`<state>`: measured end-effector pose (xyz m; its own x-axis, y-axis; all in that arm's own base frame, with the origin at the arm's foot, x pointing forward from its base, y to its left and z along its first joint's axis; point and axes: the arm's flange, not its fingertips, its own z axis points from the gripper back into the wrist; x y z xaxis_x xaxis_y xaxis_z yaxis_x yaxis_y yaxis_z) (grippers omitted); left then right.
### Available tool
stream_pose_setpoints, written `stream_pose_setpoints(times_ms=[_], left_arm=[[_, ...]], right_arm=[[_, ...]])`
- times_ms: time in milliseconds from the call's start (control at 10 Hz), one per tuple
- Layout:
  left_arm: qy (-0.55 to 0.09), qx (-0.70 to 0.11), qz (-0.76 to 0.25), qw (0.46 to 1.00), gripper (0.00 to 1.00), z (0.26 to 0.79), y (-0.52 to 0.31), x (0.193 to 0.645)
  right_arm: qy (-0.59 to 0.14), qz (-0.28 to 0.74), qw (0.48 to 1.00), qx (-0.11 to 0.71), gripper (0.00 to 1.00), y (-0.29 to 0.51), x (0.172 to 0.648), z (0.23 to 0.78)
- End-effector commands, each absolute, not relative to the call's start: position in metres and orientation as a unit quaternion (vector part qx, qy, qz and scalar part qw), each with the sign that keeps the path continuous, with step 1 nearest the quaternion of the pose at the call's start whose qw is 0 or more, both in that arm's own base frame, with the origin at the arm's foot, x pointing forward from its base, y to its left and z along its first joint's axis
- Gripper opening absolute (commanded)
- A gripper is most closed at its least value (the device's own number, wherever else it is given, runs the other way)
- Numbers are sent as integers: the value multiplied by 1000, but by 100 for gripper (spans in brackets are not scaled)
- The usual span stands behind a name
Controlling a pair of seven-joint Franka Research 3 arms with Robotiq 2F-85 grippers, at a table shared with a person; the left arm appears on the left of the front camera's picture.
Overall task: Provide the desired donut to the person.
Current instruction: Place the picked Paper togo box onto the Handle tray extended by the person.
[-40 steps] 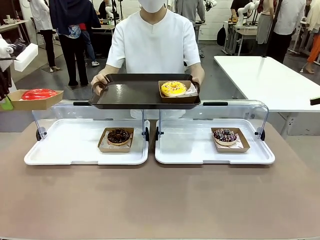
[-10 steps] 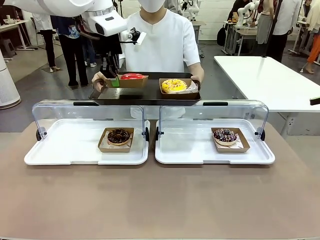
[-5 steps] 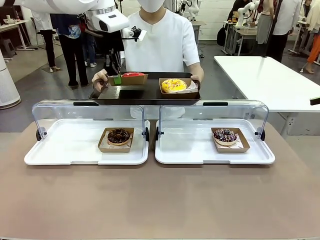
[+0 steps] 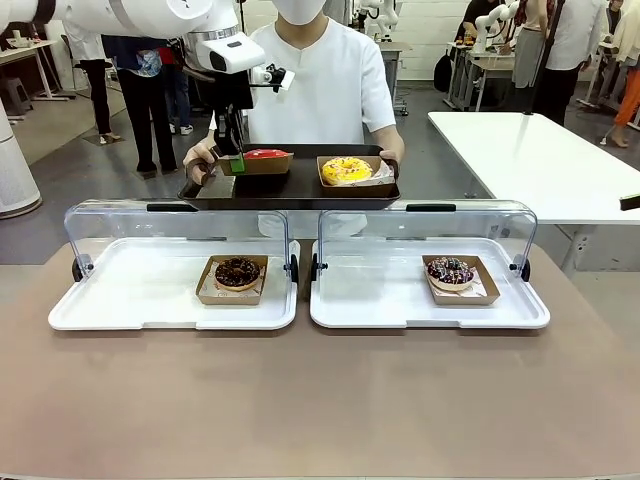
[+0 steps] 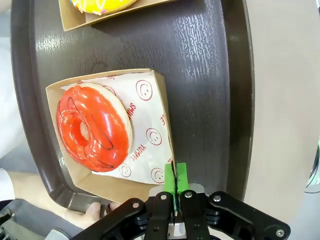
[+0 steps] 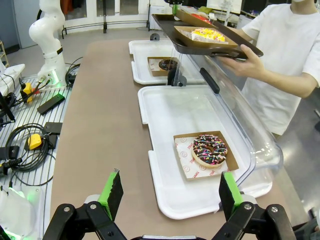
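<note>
The left gripper [image 5: 174, 186] is pinched tight on the edge of the red donut's box [image 5: 150, 125], which sits on the person's tray [image 4: 290, 190] at nine o'clock from the yellow donut [image 4: 346, 169]. Pulling away before letting go could drag the box off the tray.

Left arm reaches across from picture left, wrist pointing down, left gripper [image 4: 235, 160] pinched closed, green pads together. Right gripper [image 6: 170, 192] hovers above table, jaws spread wide, empty. Person's hand [image 4: 200, 158] gripping.
</note>
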<state>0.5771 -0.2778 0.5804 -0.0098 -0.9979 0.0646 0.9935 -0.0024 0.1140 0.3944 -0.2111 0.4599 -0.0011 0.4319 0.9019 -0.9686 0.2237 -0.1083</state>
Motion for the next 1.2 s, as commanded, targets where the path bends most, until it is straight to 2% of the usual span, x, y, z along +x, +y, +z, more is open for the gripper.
stream_pose_setpoints(times_ms=[0, 300, 400, 600, 700, 800, 1100], left_arm=[[-60, 18, -703, 709, 1, 587, -278, 585], [-63, 16, -707, 705, 87, 590, -277, 582], [-62, 16, -708, 703, 100, 591, -277, 583], [-62, 16, -706, 705, 100, 590, -277, 581], [-61, 15, -707, 705, 91, 590, -276, 581], [-59, 16, -708, 703, 100, 592, -276, 583], [-56, 13, -706, 706, 100, 591, -275, 582]], right_arm=[[-447, 540, 644, 306, 100, -210, 394, 461], [-447, 540, 644, 306, 100, -210, 394, 461], [-447, 540, 644, 306, 100, -210, 394, 461], [-447, 540, 644, 306, 100, -210, 394, 461], [-447, 540, 644, 306, 100, -210, 394, 461], [-447, 540, 644, 306, 100, -210, 394, 461], [-447, 540, 644, 306, 100, -210, 394, 461]])
